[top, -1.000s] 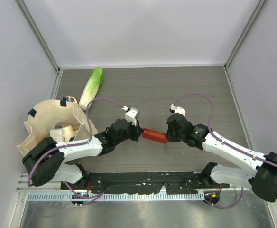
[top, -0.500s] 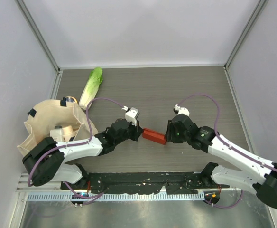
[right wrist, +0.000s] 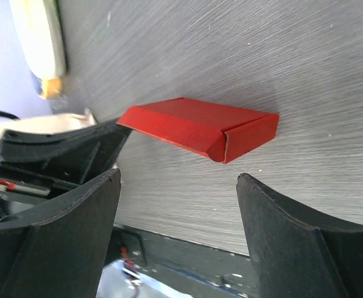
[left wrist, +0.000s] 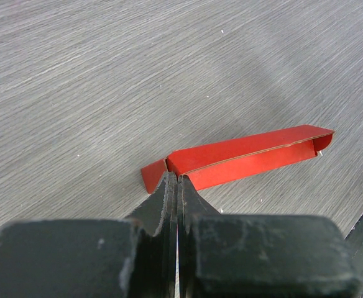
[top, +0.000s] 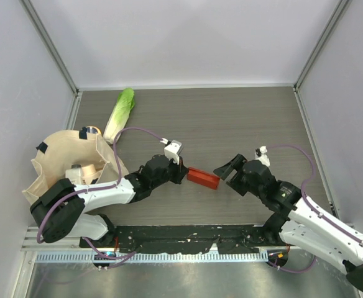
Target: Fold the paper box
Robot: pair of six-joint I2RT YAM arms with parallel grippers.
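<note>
The paper box (top: 203, 177) is a bright red, long, flattened card shape held up above the wooden table between the two arms. In the left wrist view the paper box (left wrist: 250, 155) stretches away to the right, and my left gripper (left wrist: 175, 180) is shut on its near left edge, where a small flap sticks out. From above, the left gripper (top: 183, 174) sits at the box's left end. My right gripper (top: 227, 176) stands wide open just right of the box, touching nothing. The right wrist view has the paper box (right wrist: 194, 127) beyond the right gripper (right wrist: 178, 179), its end flap folded shut.
A beige tote bag (top: 76, 161) lies at the left with small items in it. A green napa cabbage (top: 119, 113) lies behind it near the back left corner. Grey walls enclose the table on three sides, and a black rail (top: 188, 236) runs along the front edge.
My right gripper has opened, let go of the box's right end and turned, rising a little. The left gripper and the box have stayed put.
</note>
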